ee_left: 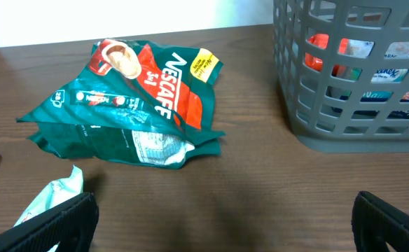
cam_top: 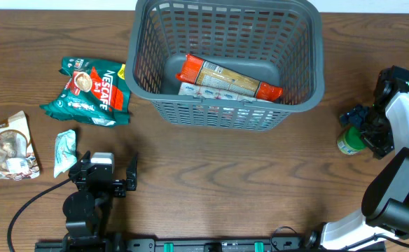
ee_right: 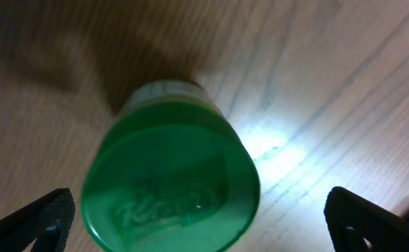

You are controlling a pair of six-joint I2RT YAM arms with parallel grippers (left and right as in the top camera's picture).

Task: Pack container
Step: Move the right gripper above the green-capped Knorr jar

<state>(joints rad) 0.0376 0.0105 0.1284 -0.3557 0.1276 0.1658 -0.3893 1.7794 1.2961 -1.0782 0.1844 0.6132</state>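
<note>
The dark grey lattice-sided container [cam_top: 299,24] stands at the top middle of the table, holding an orange packet [cam_top: 225,75] and a white packet [cam_top: 211,92]. It also shows at the right of the left wrist view [ee_left: 344,133]. A green-lidded jar [cam_top: 349,141] stands upright at the right; my right gripper [cam_top: 364,127] is open right above it, fingers on either side of its green lid [ee_right: 169,185], not touching. My left gripper [cam_top: 106,178] is open and empty near the front left edge, over bare wood [ee_left: 222,224].
A green and red Nescafe bag [cam_top: 92,89] lies left of the container, also in the left wrist view [ee_left: 138,98]. A small pale green sachet [cam_top: 65,150] lies by my left gripper. A crumpled beige packet [cam_top: 10,145] lies at the far left.
</note>
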